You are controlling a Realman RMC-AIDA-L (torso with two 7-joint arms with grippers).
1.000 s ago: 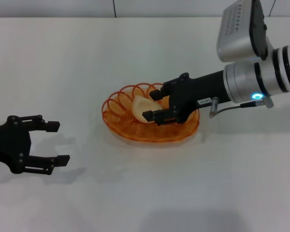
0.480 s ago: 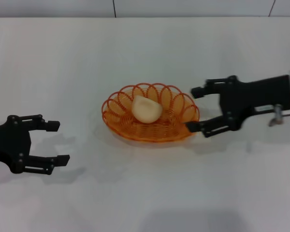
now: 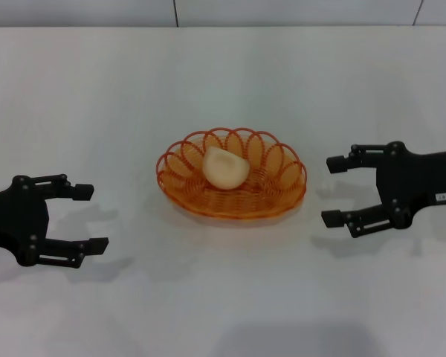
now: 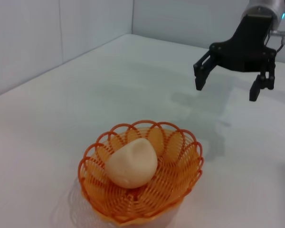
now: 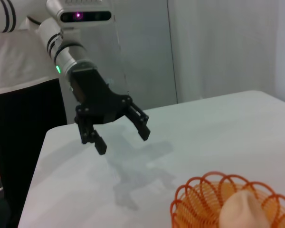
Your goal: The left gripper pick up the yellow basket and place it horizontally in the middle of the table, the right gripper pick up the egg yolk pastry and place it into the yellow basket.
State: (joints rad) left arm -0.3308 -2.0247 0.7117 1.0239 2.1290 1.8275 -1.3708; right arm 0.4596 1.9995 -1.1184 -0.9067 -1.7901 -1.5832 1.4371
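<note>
Spreading white across the whole view, the bench [image 3: 223, 82] carries everything, and the basket [image 3: 286, 195] lies flat near its middle with its long side running left to right, which is the horizontal placing the task asks for. That central spot puts it between both arms.

Sitting inside the basket, a little left of its centre and towards the far side, the pastry [image 3: 224, 167] rests on the wire floor, so both placements look done.

At the left, the left gripper [image 3: 83, 216] hangs low over the bench, well apart from the basket, its jaws spread and holding nothing. At the right, the right gripper [image 3: 337, 191] is near the basket's right end but clear of it, its jaws likewise spread and empty. With nothing gripped and both pointing inward, the arms seem to be standing off.
</note>
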